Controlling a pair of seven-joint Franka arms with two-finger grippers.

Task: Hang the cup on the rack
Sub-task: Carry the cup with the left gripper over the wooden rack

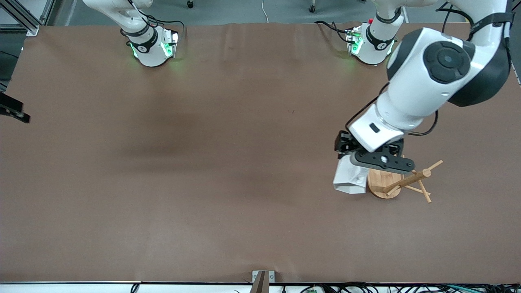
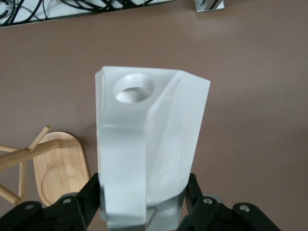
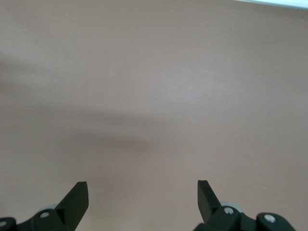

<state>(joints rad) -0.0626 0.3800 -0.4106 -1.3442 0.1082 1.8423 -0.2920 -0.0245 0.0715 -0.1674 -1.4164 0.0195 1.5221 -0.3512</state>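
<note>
the left gripper (image 1: 353, 162) is clenched on the white faceted cup (image 1: 350, 177), carrying it in the air just beside the bamboo mug rack (image 1: 401, 183), which stands on the brown tabletop (image 1: 203, 162) toward the left arm's end. in the left wrist view the cup's handle hole (image 2: 133, 89) points away from the gripper, and the rack's oval base (image 2: 60, 166) lies alongside, below the cup. so the pickup looks done; threading the hole over one of the angled pegs (image 1: 432, 166) and letting go is not yet done. the right gripper (image 3: 143, 195) moves with its fingers spread wide, grasping nothing, over bare tabletop.

Even overhead light; soft shadows; wrist close-ups blurry.
</note>
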